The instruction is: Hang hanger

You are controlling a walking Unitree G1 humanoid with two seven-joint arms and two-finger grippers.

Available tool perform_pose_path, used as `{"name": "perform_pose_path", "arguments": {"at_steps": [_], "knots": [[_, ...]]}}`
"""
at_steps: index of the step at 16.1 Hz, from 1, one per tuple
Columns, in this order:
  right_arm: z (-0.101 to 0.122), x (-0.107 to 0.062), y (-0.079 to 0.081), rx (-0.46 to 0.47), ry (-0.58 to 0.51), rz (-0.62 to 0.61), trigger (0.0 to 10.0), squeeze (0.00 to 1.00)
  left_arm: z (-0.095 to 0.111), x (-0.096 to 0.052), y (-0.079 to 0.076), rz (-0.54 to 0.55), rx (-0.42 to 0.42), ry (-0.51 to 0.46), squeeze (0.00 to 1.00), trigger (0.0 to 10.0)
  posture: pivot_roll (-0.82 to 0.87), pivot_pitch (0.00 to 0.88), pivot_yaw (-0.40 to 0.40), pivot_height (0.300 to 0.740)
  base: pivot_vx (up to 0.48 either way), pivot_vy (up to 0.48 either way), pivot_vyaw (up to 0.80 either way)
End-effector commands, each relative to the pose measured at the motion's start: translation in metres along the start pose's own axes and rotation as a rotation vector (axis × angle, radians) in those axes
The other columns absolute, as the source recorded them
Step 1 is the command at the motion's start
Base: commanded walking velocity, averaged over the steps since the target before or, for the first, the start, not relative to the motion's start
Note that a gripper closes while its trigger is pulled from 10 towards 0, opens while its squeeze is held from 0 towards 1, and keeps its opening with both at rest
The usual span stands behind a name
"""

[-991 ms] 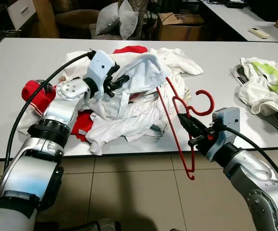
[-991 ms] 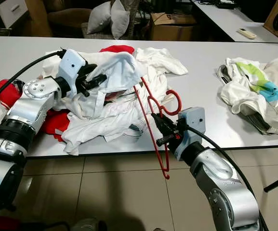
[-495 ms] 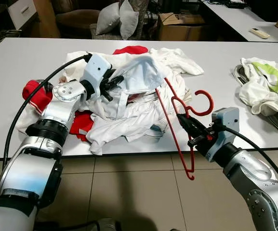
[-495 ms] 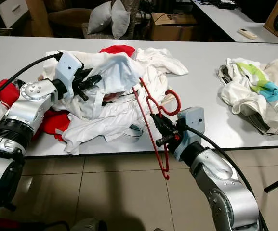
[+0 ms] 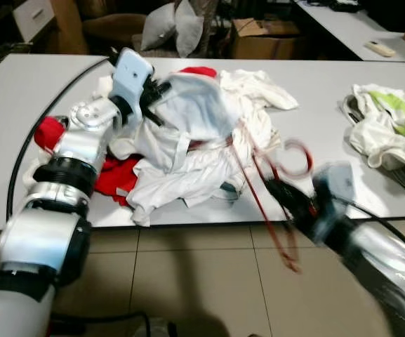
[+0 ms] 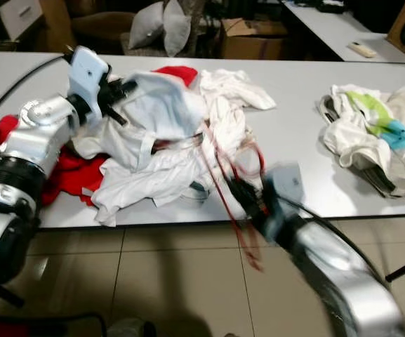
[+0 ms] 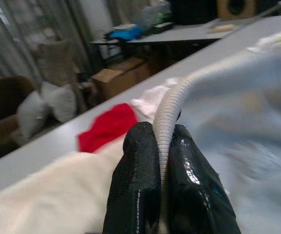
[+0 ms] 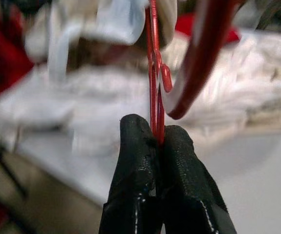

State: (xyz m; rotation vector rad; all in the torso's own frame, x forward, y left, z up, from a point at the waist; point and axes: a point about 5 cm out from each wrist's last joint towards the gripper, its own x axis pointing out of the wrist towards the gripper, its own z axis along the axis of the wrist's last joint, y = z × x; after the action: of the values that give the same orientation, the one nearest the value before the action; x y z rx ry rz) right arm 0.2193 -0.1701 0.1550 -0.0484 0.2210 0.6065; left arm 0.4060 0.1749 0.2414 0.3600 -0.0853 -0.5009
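Observation:
A red wire hanger stands tilted at the table's front edge, its hook up and its lower end below the table edge; it is blurred. My right gripper is shut on the hanger's neck. My left gripper is shut on the ribbed collar of a pale white shirt, lifted above the pile of white and red clothes on the grey table. The hanger's upper arm reaches into that lifted shirt.
A second heap of white clothes with green and blue print lies at the table's right. Red garments sit at the pile's left. Behind the table are cushions, a cardboard box and another table. Tiled floor lies below the front edge.
My left gripper has lifted the shirt collar up and back, away from me. The right arm with the hanger has moved and is now blurred, shifted slightly down and right.

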Motion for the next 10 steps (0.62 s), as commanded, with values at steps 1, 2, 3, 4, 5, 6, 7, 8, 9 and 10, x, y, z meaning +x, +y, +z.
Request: {"name": "perform_pose_path", "arguments": {"at_steps": [1, 2, 3, 4, 5, 6, 7, 8, 9, 10], "knots": [[0.001, -0.011, -0.003, -0.041, 0.036, 0.018, 10.0, 0.00, 0.025, 0.002, 0.013, 0.048, 0.050, -0.047, 0.00, 0.0, -0.01, 0.003, 0.001, 0.740, 0.000, 0.000, 0.00], [0.000, -0.020, -0.007, -0.051, 0.065, 0.022, 10.0, 0.00, 0.034, 0.002, 0.017, 0.067, 0.073, -0.065, 0.00, 0.0, -0.01, 0.003, 0.001, 0.740, 0.000, 0.000, 0.00], [-0.003, -0.033, -0.011, -0.081, 0.134, 0.042, 10.0, 0.00, 0.051, 0.002, 0.024, 0.107, 0.103, -0.101, 0.00, 0.0, -0.01, 0.002, 0.007, 0.740, 0.000, 0.000, 0.00], [-0.007, -0.046, -0.013, -0.101, 0.198, 0.063, 10.0, 0.00, 0.065, 0.002, 0.029, 0.132, 0.118, -0.133, 0.00, 0.0, -0.01, 0.001, 0.009, 0.740, 0.000, 0.000, 0.00], [-0.009, -0.058, -0.013, -0.097, 0.247, 0.090, 10.0, 0.00, 0.075, 0.003, 0.031, 0.135, 0.122, -0.153, 0.00, 0.0, -0.01, 0.001, 0.010, 0.740, 0.000, 0.000, 0.00], [-0.010, -0.071, -0.013, -0.107, 0.297, 0.114, 10.0, 0.00, 0.082, 0.004, 0.030, 0.120, 0.148, -0.163, 0.00, 0.0, -0.01, 0.000, 0.012, 0.740, 0.000, 0.000, 0.00], [-0.007, -0.078, -0.012, -0.098, 0.297, 0.131, 10.0, 0.00, 0.084, 0.005, 0.028, 0.101, 0.168, -0.160, 0.00, 0.0, -0.02, 0.000, 0.016, 0.740, 0.000, 0.000, 0.00], [0.005, -0.084, -0.010, -0.056, 0.216, 0.154, 10.0, 0.00, 0.085, 0.007, 0.024, 0.071, 0.186, -0.151, 0.00, 0.0, -0.02, 0.000, 0.018, 0.740, 0.000, 0.000, 0.00], [0.016, -0.085, -0.007, -0.033, 0.141, 0.172, 10.0, 0.00, 0.083, 0.008, 0.021, 0.050, 0.201, -0.142, 0.00, 0.0, -0.02, 0.000, 0.018, 0.740, 0.000, 0.000, 0.00], [0.029, -0.083, -0.004, -0.017, 0.040, 0.196, 10.0, 0.00, 0.079, 0.010, 0.016, 0.028, 0.213, -0.125, 0.00, 0.0, -0.03, 0.002, 0.026, 0.740, 0.000, 0.000, 0.00]]}}
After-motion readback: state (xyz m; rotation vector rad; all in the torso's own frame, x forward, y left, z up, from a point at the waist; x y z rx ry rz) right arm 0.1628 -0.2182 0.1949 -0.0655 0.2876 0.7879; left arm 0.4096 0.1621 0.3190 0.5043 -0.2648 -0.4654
